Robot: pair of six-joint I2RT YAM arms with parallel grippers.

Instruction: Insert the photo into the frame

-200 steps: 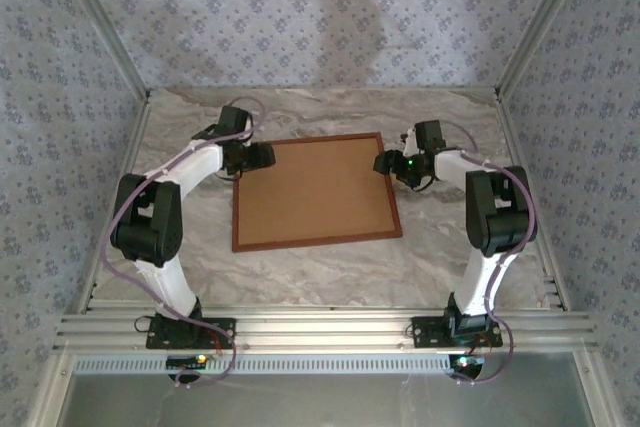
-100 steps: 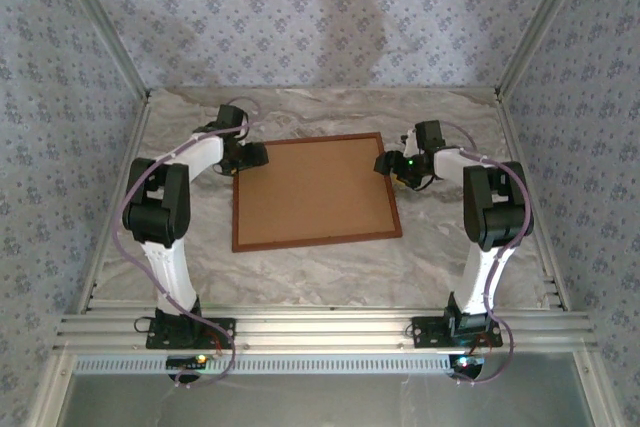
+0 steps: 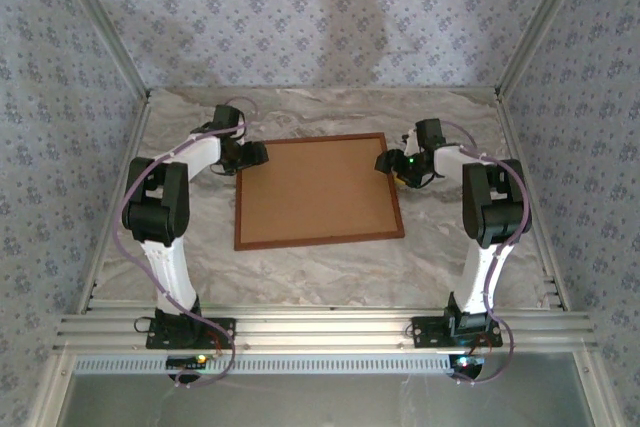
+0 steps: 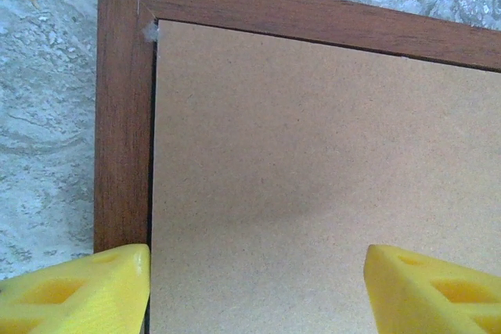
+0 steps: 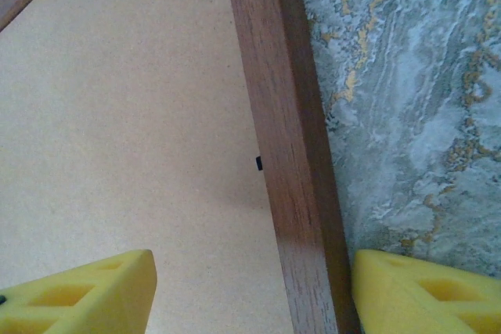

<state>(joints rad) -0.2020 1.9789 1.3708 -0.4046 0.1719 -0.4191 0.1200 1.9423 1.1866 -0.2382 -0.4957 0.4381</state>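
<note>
frame (image 3: pixel 318 241): face down on worktop (image 3: pixel 330 272), backing board (image 3: pixel 315 190) seated inside | photo: maybe under board, cannot tell | left fingers (image 4: pixel 70 287): spread, far-left corner | right fingers (image 5: pixel 78 291): spread astride right rail | progress: seemingly near end; board fastening probably left

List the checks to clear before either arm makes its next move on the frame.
1. Left gripper open: ok.
2. Right gripper open, astride the right rail of the frame: ok.
3. The frame flat on the table: ok.
4. Backing board lying inside the rails: ok, with a thin dark gap along the left rail.
5. Photo under the board: cannot tell.
</note>
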